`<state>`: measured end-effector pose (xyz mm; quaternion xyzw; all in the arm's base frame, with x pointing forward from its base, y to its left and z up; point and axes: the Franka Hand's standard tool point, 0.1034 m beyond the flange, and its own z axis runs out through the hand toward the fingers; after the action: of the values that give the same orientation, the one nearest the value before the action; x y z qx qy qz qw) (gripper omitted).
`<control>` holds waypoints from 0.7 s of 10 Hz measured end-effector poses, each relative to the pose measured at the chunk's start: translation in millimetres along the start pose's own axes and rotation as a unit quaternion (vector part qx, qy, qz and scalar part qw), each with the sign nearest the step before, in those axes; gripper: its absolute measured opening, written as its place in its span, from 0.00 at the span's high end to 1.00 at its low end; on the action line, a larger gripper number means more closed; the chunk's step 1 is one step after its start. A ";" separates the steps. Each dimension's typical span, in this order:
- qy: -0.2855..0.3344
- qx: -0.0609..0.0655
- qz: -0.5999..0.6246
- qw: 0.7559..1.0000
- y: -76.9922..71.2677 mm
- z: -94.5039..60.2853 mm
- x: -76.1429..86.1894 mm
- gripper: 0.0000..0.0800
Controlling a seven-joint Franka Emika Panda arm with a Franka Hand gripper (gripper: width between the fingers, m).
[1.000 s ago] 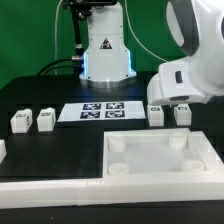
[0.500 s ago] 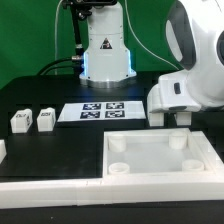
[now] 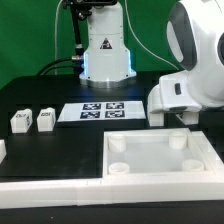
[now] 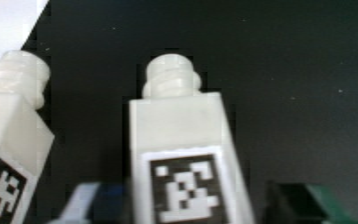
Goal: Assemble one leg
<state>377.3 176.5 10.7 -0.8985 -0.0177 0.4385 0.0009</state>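
The socketed tray (image 3: 150, 160) fills the near edge. Beyond it, the gripper (image 4: 197, 205) is seen closed in, its fingers (image 4: 91, 200) flanking the tagged leg (image 4: 179, 130) closely on both sides. A second leg (image 4: 12, 120) stands just beside. The marker board (image 3: 100, 110) lies farthest.

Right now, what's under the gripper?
A leg, tag facing the wrist camera, sits between the fingers of the closed-in gripper; a second leg sits beside it. In the exterior view the arm covers most of that spot, hiding any contact.
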 end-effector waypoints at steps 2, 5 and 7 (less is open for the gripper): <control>0.000 0.000 0.000 1.000 0.0 0.0 0.0 0.64; 0.000 0.000 -0.001 1.000 0.0 0.0 -0.1 0.64; 0.000 0.000 -0.001 1.000 0.0 0.0 -0.1 0.64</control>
<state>377.2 176.6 10.8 -0.8985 -0.0186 0.4387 0.0013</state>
